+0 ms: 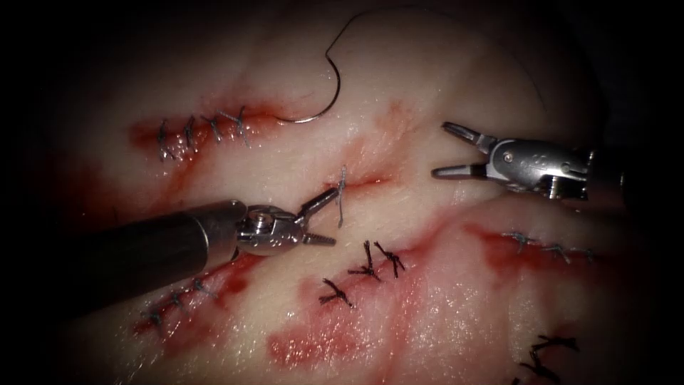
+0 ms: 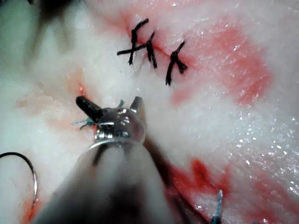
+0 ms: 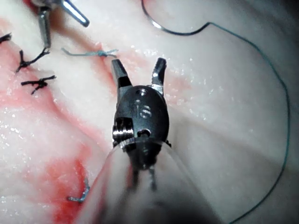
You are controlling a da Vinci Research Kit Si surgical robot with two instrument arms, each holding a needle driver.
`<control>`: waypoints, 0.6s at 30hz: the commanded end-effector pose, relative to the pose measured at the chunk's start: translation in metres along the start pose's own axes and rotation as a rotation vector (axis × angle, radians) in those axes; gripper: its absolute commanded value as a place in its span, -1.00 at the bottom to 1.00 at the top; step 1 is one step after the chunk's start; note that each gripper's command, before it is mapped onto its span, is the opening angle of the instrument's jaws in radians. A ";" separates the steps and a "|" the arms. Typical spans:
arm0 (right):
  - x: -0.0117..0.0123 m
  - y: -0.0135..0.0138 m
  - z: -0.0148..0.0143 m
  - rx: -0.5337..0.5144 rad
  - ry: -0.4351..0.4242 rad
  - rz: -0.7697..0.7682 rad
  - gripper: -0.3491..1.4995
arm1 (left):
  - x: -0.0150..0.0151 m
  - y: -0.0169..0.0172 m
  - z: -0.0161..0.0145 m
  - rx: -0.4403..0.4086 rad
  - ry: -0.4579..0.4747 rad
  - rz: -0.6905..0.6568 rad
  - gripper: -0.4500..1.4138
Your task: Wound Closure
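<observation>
We see both the left tool (image 1: 322,217) and right tool (image 1: 449,150) open, empty; the needle (image 1: 324,107) lies loose above the cut (image 1: 356,182), and could snag.

Endoscope above-front; wrist views close, sharing tissue (image 1: 456,93).

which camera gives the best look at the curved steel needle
The endoscope view: the curved steel needle lies free on the pale pork tissue, whole curve visible. The left wrist view catches part of it; the right wrist view an arc.
</observation>
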 end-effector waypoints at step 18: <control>0.0000 -0.0007 0.0019 -0.009 0.004 -0.022 0.44 | -0.0018 0.0003 0.0029 0.034 -0.057 0.050 -0.05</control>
